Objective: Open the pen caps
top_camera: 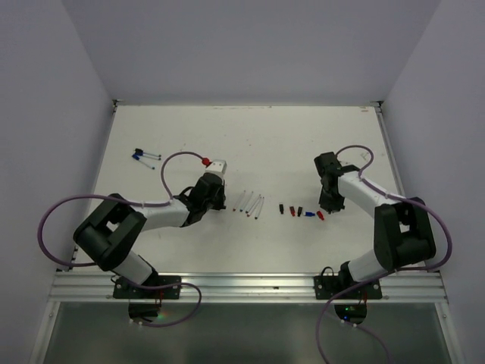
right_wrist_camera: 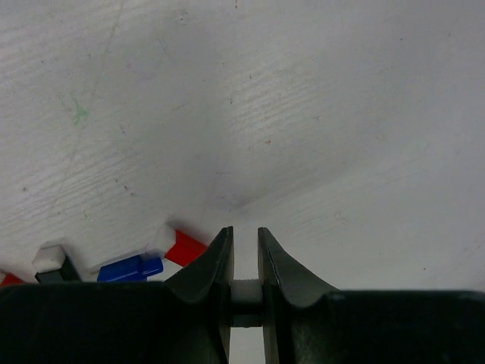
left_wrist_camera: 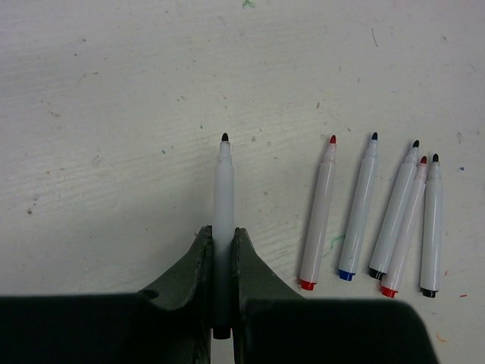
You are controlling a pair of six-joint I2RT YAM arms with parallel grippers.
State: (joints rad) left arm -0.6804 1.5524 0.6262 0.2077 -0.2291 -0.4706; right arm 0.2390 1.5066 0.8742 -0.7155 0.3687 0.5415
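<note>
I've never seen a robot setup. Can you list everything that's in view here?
loose pens: five, white with red, blue or black tips, side by side mid-table
held pen: one, white, black tip, clamped beside them
far pens: three, blue- or black-ended, table's far left
pen caps: about five, black, red, blue, row right of the pens
whitish piece: one, perhaps a cap, clamped
table: one, white
cables: two, purple, looping off arms
arms: two, black-and-white, near edge
left gripper: dark, shut on held pen
right gripper: dark, shut on whitish piece
</note>
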